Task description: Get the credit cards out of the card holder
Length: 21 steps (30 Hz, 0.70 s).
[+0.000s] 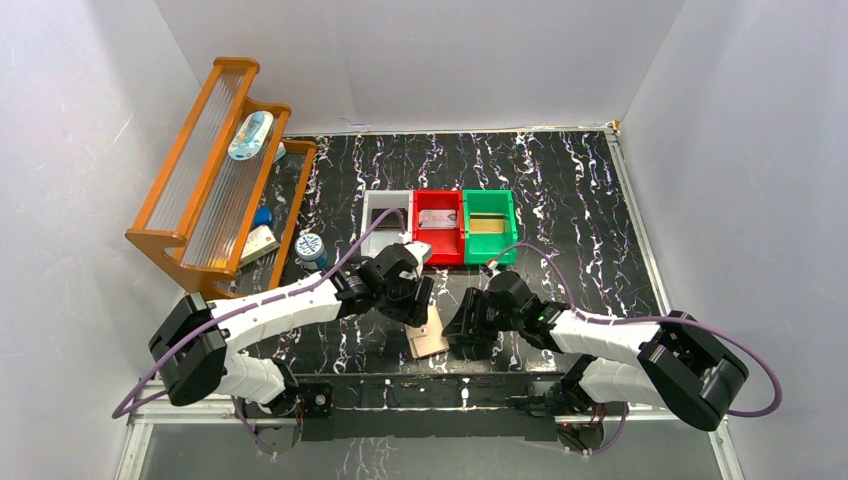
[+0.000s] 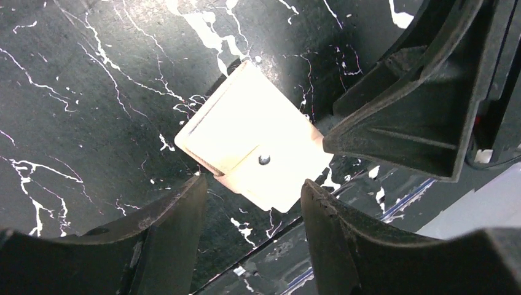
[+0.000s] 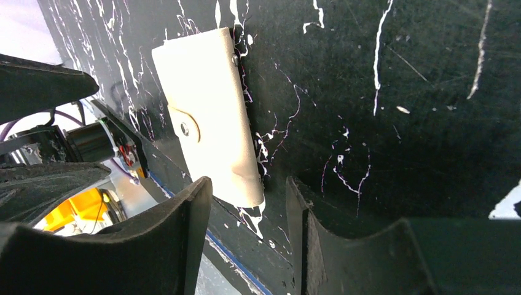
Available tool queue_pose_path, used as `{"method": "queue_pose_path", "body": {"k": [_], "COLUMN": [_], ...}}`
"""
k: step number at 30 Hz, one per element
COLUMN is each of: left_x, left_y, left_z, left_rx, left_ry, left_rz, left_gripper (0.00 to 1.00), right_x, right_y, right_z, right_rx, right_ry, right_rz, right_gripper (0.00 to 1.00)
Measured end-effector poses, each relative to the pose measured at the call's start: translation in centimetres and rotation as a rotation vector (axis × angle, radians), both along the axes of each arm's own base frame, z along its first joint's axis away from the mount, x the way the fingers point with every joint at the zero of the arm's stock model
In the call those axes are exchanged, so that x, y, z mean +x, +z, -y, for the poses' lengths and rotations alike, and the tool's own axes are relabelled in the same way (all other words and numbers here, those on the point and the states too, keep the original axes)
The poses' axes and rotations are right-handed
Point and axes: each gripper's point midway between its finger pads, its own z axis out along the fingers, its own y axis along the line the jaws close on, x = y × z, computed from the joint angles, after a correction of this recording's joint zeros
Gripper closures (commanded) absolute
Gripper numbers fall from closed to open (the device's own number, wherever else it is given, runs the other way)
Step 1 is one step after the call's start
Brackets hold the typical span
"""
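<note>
The card holder [image 1: 428, 336] is a small tan wallet, folded closed with its strap tab snapped, lying flat on the black marbled table by the front edge. The credit cards are hidden inside it. My left gripper [image 1: 409, 301] hovers just above its far left side. In the left wrist view the holder [image 2: 255, 141] lies just past the left gripper [image 2: 253, 184], whose jaws are apart and empty. My right gripper [image 1: 467, 331] stands just right of the holder. In the right wrist view a corner of the holder [image 3: 206, 117] reaches toward the open, empty right gripper [image 3: 249, 182].
Grey [image 1: 383, 212], red [image 1: 438, 226] and green [image 1: 489, 226] bins stand in a row behind the arms. A wooden rack [image 1: 215, 175] with small items fills the back left. The table's front edge [image 1: 430, 378] runs just below the holder. The right gripper's finger [image 2: 405, 117] shows in the left wrist view.
</note>
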Motion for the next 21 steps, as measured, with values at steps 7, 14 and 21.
{"method": "queue_pose_path", "body": {"k": [7, 14, 21], "left_x": [-0.7, -1.6, -3.0], "left_y": [0.3, -0.6, -3.6], "left_z": [0.4, 1.6, 1.8], "left_rx": [-0.013, -0.026, 0.046], "left_ry": [-0.121, -0.236, -0.319], "left_rz": [0.018, 0.009, -0.050], "left_gripper": [0.55, 0.57, 0.66], "right_x": [-0.2, -0.2, -0.2], "right_y": [0.1, 0.1, 0.1], "right_z": [0.1, 0.1, 0.1], "right_rx": [0.023, 0.028, 0.032], "right_ry": [-0.016, -0.024, -0.030], "right_rz": [-0.002, -0.008, -0.014], "right_gripper": [0.44, 0.43, 0.42]}}
